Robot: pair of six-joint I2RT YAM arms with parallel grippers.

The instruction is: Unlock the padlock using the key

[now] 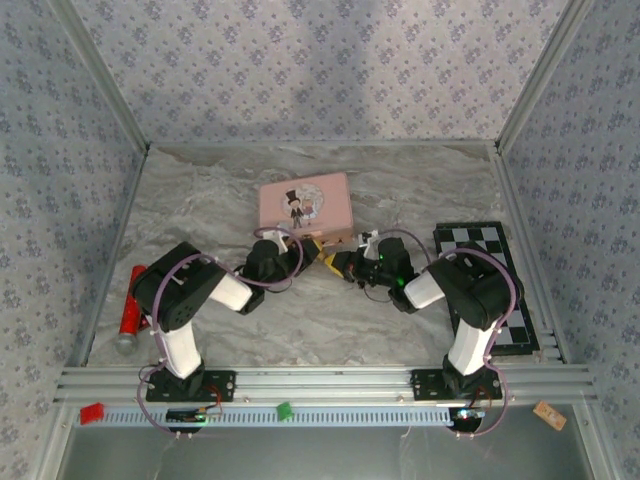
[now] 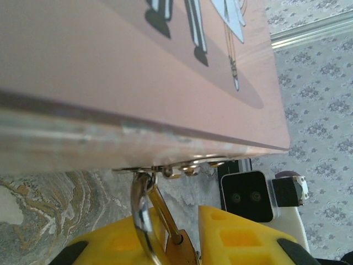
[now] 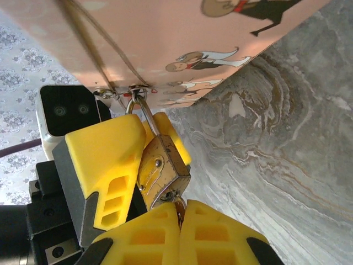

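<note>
Left gripper [image 2: 175,240] open around padlock [image 3: 162,171], which hangs off pink tin box [image 1: 305,203] front edge, mid-table. Right gripper [image 3: 180,218] pinches key [image 3: 178,204] at the keyhole.

No text or number is legible, even on the pink box [image 1: 305,205].

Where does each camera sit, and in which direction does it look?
Top external: above and behind the arms, looking down at the table; left arm and right arm show.
Left wrist: on the left arm, looking along the left claw at the padlock hanging from the pink box.
Right wrist: on the right arm, facing the left claw; the right claw pinches the key at the padlock.
Shared: both wrist views show padlock, box and left claw.
</note>
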